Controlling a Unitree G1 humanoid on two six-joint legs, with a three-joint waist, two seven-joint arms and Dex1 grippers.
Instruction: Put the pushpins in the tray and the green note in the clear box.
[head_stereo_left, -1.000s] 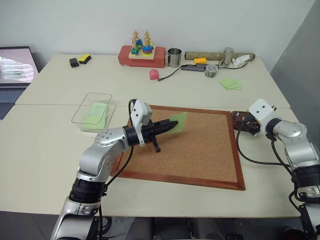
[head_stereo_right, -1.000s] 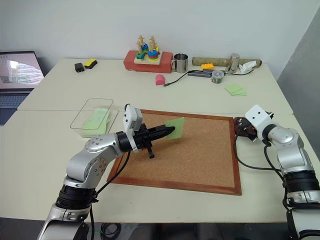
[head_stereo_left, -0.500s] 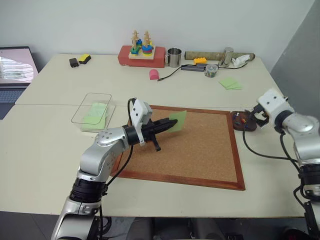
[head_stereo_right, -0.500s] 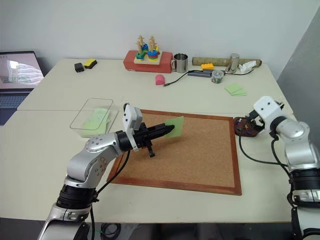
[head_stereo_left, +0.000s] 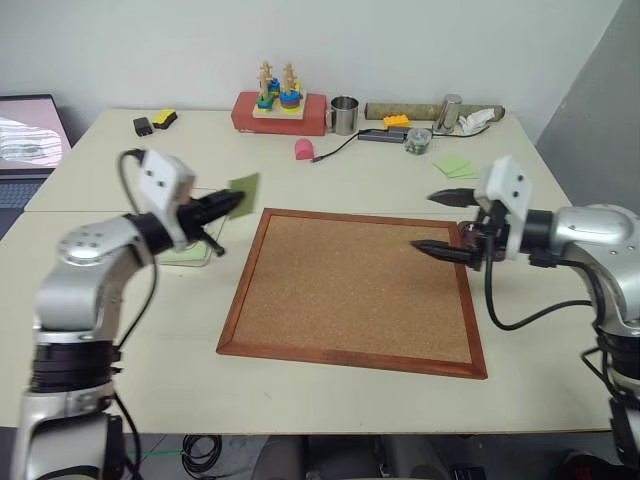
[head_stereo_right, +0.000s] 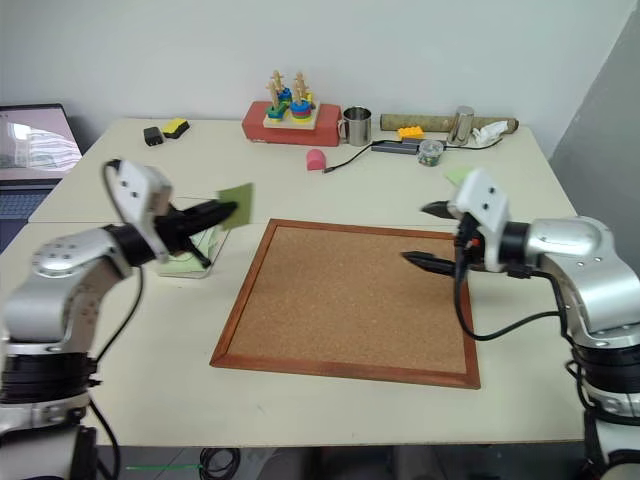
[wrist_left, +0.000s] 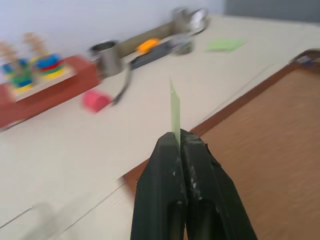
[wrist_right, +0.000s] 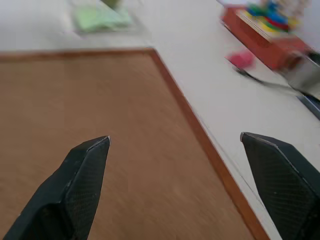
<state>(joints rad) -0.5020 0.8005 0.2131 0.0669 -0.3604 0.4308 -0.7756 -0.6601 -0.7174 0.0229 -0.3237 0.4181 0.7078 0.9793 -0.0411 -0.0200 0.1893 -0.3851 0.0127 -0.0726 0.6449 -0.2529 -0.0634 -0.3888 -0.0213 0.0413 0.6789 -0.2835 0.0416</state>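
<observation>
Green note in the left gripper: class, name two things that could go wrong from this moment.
1. The left gripper pinches the green note only by one edge, so it might slip or bend short of the clear box.
2. The right gripper is open above the corkboard; it could catch the frame.

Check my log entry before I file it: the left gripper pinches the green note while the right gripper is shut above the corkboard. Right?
Not quite. The right gripper is open, fingers wide apart, as the right wrist view shows. The left gripper does pinch the green note, and the right hangs above the corkboard.
</observation>
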